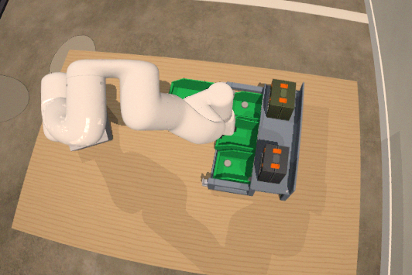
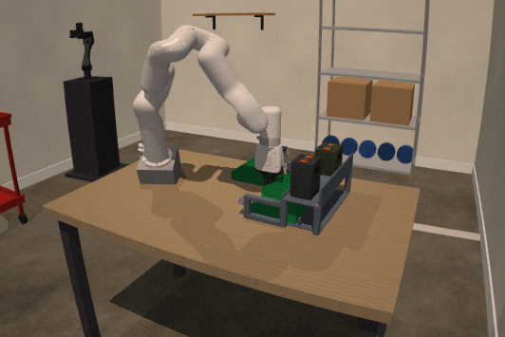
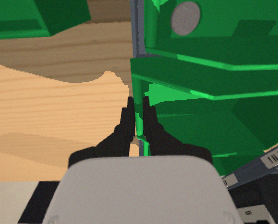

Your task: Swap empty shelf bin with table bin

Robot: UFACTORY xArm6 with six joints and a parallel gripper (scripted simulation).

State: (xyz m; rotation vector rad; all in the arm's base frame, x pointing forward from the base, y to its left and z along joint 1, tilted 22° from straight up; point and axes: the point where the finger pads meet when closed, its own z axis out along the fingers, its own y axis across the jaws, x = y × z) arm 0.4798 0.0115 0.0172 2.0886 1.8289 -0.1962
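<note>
Empty open bin: the middle green bin [image 1: 242, 135] [image 2: 274, 191] [image 3: 215, 115] in the shelf unit [image 1: 299, 127] [image 2: 317, 219] [image 3: 139, 30]; its front end looks raised, though we cannot tell how far.
Gripper: we have the gripper [image 2: 268, 179] [image 3: 138, 105] closed on that bin's thin front wall, one finger either side.
Neighbour bins: the near bin [image 1: 237, 170] and the far bin [image 1: 251, 109] [image 3: 235, 25] flank it, each showing a round grey disc.
Overhead board: a grey board [image 1: 276, 132] covers the bins' rear ends, in our way there.
Cases: on that board stand a black case [image 1: 273, 166] [image 2: 305, 177] toward the desk's near edge and an olive case [image 1: 281, 100] [image 2: 328, 159] toward the far one.
Loose bin: another green bin [image 1: 190, 87] [image 2: 249, 172] [image 3: 65, 15] sits near the desk's far edge, beside the unit; we cannot make out its contents.
Desk: wood-grained, with our arm's shadow across it toward the near edge.
Room: brown floor, beige walls, a tall rack [image 2: 320, 51] with two cartons [image 2: 349, 99] [image 2: 392, 102] beyond the far edge.
</note>
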